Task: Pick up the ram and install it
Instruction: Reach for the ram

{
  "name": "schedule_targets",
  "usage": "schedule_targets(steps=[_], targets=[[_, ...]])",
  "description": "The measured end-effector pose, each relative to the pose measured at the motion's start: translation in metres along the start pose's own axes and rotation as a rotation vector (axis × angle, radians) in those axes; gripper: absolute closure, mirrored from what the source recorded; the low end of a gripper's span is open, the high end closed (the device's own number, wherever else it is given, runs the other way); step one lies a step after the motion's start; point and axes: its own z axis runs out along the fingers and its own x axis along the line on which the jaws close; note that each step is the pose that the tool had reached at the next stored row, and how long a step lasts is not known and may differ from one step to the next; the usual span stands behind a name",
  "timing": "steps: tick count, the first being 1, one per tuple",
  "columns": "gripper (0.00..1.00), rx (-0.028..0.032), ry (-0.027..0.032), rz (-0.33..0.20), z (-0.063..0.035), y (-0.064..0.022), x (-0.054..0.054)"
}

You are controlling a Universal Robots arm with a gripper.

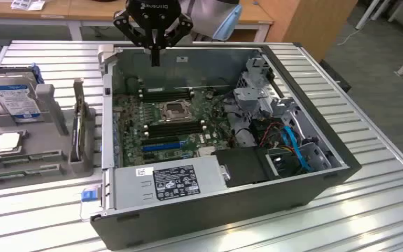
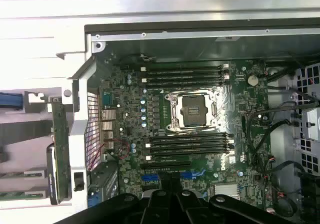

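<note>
An open computer case (image 1: pixel 222 210) was laid on its side in the middle of the slatted metal counter (image 1: pixel 369 210). A gray fixture (image 1: pixel 48 105) was set beside the case, toward the counter's edge on the exterior view's left. The ram (image 1: pixel 21 157) was seen standing on its long edge in a slot of that fixture, just in front of the square processor (image 1: pixel 6 143). A second narrow strip (image 1: pixel 16 176) was seen in the next slot, nearer the counter's near edge. A hard drive (image 1: pixel 11 100) was stood upright at the fixture's far end. An expansion card (image 1: pixel 81 131) with a metal bracket was held on edge along the side closest to the case.

The gripper (image 1: pixel 157 62) was held above the motherboard, pointing down, with its fingers brought together and nothing clamped between them. It was well apart from the ram and touched nothing.

From the wrist view, the gripper (image 2: pixel 171 199) was seen over the motherboard (image 2: pixel 235 99). There the bare processor socket (image 2: pixel 192 109) was flanked by two banks of black memory slots (image 2: pixel 185 74), one on either side. Inside the case, a labelled power supply (image 1: pixel 166 181) was mounted at the near end, and blue cables (image 1: pixel 296 149) were bundled in the corner on the exterior view's right.
</note>
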Motion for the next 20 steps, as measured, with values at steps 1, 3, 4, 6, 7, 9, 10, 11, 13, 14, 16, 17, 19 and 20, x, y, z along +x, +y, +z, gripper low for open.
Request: schedule_targets(steps=[1,3,4,6,7,9,10,11,13,14,16,17,19,20], targets=[[0.89,0.0000,0.0000,0.000,0.0000,0.0000,0.000],[0.89,0.0000,0.0000,0.002,0.0000,0.0000,0.000],[0.89,0.0000,-0.0001,0.002,0.0000,0.0000,0.000],[0.89,0.0000,-0.0001,0.002,0.0000,0.0000,0.000],[0.89,0.0000,-0.0001,0.002,0.0000,0.0000,0.000],[0.89,0.0001,-0.0001,0.002,0.0000,0.0000,0.000],[0.89,0.0000,-0.0001,0.002,0.0000,0.0000,0.000],[0.89,0.0000,-0.0001,0.002,0.0000,0.0000,0.000],[0.89,0.0001,-0.0001,0.002,0.0000,0.0000,0.000],[0.89,0.0001,-0.0001,0.003,0.0000,0.0000,0.000],[0.89,0.0002,-0.0001,0.002,-0.0002,-0.0003,0.004],[0.89,0.0001,-0.0001,0.002,-0.0002,-0.0005,0.007],[0.89,0.0001,-0.0001,0.002,-0.0005,-0.0012,0.016],[0.89,0.0001,-0.0001,0.002,-0.0006,-0.0015,0.021]])
